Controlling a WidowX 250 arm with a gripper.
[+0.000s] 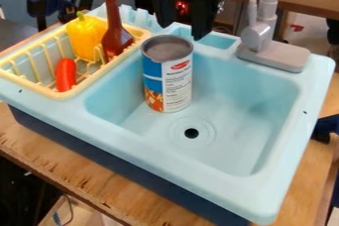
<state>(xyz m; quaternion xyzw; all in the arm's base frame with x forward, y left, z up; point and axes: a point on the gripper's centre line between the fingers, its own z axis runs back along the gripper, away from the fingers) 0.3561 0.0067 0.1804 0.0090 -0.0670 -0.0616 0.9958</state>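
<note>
We see the can standing upright and ungripped in the far left part of the sink, while the pepper, bottle and red toy sit in the rack at left. Our gripper hangs pointing down above the sink's far side, near the can's top, its fingers apart.

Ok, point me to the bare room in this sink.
The basin is bare right of the can and drain, up to its right wall. It's crowded towards the back left: open jaws hang above and behind the can, and the rack holds a pepper, a bottle and a red piece.
</note>
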